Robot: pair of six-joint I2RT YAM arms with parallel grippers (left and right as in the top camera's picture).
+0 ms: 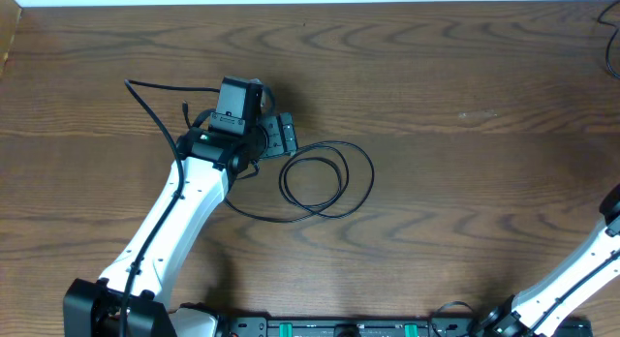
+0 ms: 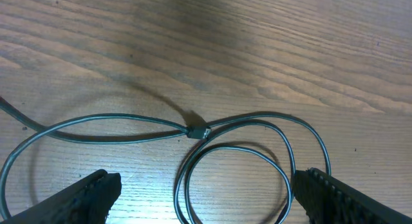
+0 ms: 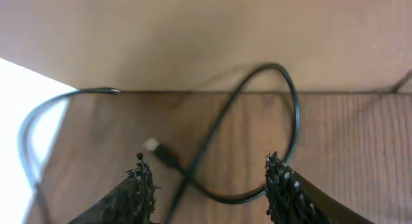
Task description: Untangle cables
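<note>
Your left pincer [image 2: 206,201] hangs released above the coiled cable [image 2: 198,131]; your right pincer [image 3: 209,192], also released, overlooks a black cable [image 3: 168,158].

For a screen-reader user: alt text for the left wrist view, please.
A thin dark cable lies on a wooden table, its strands pinched together at the centre, with a long loop on one side and a double coil on the other. The left gripper is wide open, its fingers framing the bottom corners.
</note>
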